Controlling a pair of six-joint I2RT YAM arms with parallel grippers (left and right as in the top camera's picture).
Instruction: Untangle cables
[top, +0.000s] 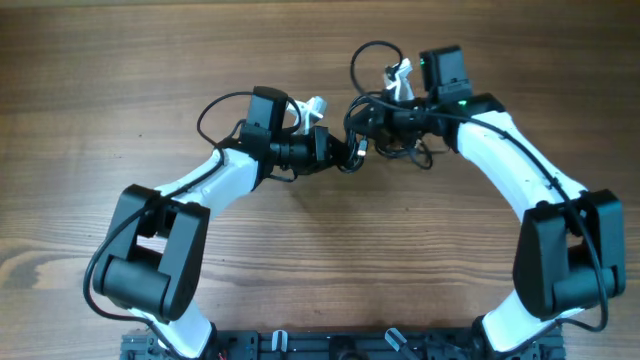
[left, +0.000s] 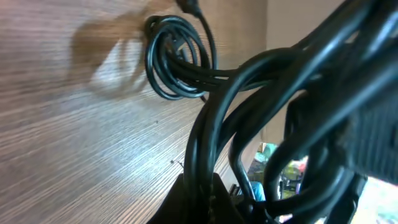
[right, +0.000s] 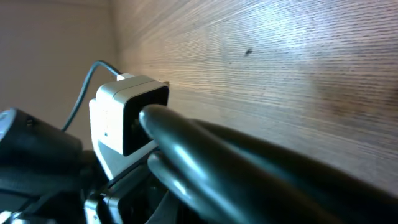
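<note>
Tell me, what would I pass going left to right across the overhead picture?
First the left arm's black shoulder → left gripper → cables → right arm's black shoulder.

A wood-grain table (top: 100, 80) carries tangled black cables (left: 186, 68), partly resting.

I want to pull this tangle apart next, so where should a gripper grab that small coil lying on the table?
Take the coil by its outer arc, on the side away from the strands that leave it, coming down from above. It seems to lie flat on the table, and that arc has bare wood beside it, so jaws could straddle it there.
</note>
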